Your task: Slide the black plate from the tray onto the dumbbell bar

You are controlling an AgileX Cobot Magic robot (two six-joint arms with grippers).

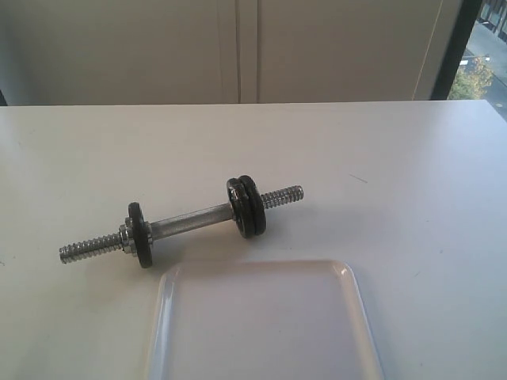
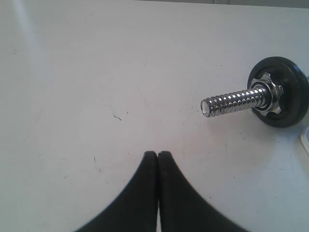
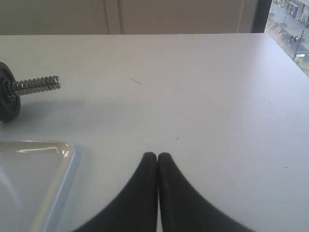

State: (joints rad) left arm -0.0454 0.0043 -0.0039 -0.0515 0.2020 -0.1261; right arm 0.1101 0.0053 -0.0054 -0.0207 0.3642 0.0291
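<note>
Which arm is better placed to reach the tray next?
Right, probably: the right pincer hangs beside a corner of the tray; the left pincer faces the threaded end of the dumbbell bar.

The left hand (image 2: 158,153) shows as two matte black fingers (image 2: 137,193), smooth and plain. Each is broad at its base and sweeps inward in a concave curve to a narrow, rounded tip. The tips lie flush against each other, with only a thin straight seam between them. The right hand (image 3: 157,154) looks the same: a pair of dull black fingers (image 3: 181,198) with the same flared, horn-like outline and blunt rounded ends, tips pressed together.
</note>
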